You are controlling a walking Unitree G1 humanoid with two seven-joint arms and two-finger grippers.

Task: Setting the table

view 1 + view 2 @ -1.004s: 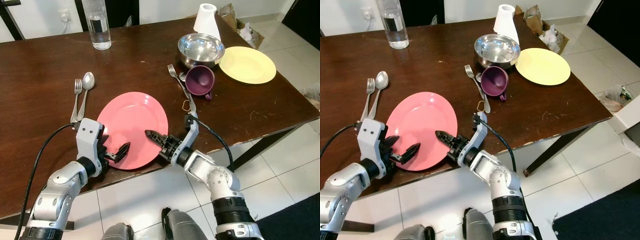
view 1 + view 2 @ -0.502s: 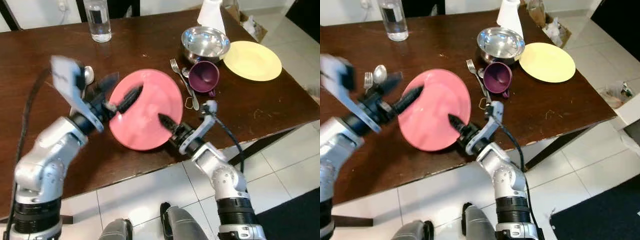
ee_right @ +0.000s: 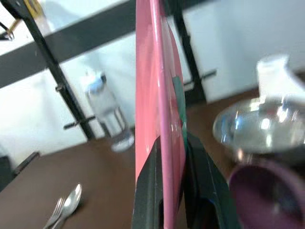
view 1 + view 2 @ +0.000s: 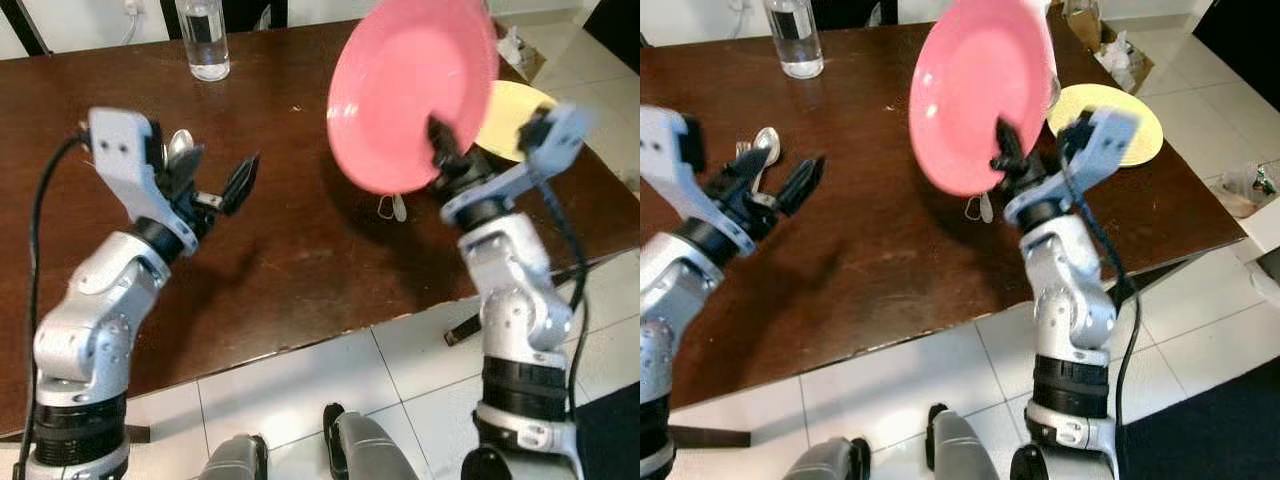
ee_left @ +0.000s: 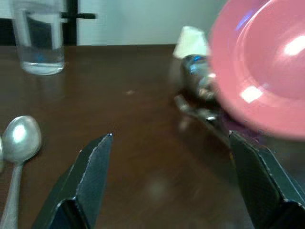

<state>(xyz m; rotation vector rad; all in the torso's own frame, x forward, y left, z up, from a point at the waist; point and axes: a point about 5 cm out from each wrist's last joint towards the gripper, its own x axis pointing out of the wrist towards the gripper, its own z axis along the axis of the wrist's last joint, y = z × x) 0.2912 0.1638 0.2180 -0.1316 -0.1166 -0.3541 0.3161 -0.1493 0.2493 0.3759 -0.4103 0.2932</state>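
My right gripper (image 4: 440, 140) is shut on the lower rim of the pink plate (image 4: 415, 90) and holds it tilted nearly upright, high above the right part of the dark wooden table (image 4: 290, 250). In the right wrist view the pink plate (image 3: 159, 119) stands edge-on between the two fingers (image 3: 147, 191). My left gripper (image 4: 215, 180) hangs open above the table's left part with nothing in it, apart from the plate. A spoon (image 4: 765, 140) and a fork (image 4: 743, 150) lie side by side under it.
A yellow plate (image 4: 1130, 110) lies at the right edge, partly behind my right arm. A steel bowl (image 3: 257, 129), a purple cup (image 3: 267, 195) and a white cone (image 5: 190, 40) stand behind the pink plate. A water bottle (image 4: 205, 40) stands at the far side.
My right gripper has lifted the pink plate off the table, up and to the right, tipping it upright. The left gripper has drawn back to the left, away from the plate.
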